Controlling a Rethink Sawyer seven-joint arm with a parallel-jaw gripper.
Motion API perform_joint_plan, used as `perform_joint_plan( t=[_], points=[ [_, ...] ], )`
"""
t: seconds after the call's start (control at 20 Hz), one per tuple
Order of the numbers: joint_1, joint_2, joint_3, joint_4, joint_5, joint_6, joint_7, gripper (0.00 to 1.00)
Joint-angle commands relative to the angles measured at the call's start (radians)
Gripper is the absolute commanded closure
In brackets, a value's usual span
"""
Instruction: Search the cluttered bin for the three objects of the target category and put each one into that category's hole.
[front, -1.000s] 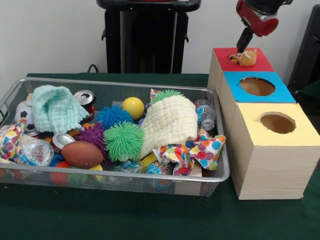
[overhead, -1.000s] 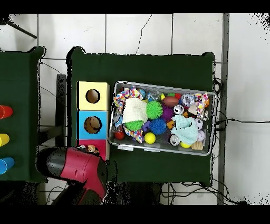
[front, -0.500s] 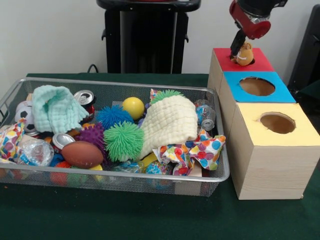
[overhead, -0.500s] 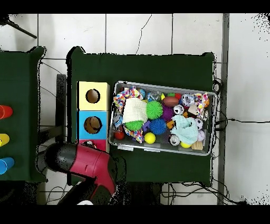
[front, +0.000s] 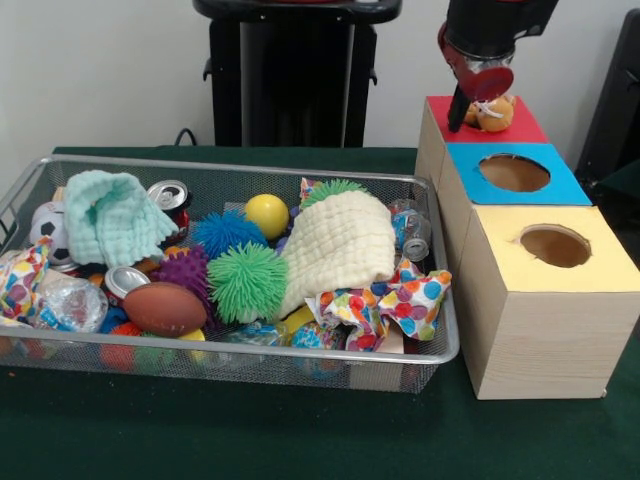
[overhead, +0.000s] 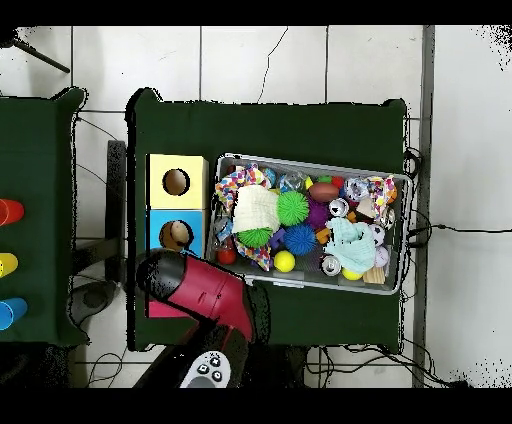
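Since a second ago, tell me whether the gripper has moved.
Yes. In the front view the gripper has shifted left, from over the red box toward its left edge, beside the small stuffed toy.

Red (front: 520, 122), blue (front: 560, 190) and yellow box tops (front: 610, 265); green spiky ball (front: 247, 281).

Even, bright indoor light; soft shadows under bin (front: 440, 345); no glare; front view slightly soft
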Motion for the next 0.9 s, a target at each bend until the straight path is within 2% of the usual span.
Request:
perform_joint_plan(
  t=[0.05,0.2,0.35,0.4,0.65,0.9],
  points=[
    [-0.043,-0.046,0.192,0.081,0.061,0.077,0.079,1.0],
    [-0.037,-0.051,0.18,0.067,0.031,0.093,0.101,1.0],
    [0.005,-0.034,0.106,0.014,-0.056,0.125,0.138,1.0],
    [0.008,-0.036,0.097,0.007,-0.064,0.138,0.143,1.0],
    [0.089,-0.057,-0.05,-0.094,-0.18,0.273,0.204,1.0],
    [0.122,-0.049,-0.075,-0.12,-0.187,0.269,0.231,1.0]
  ],
)
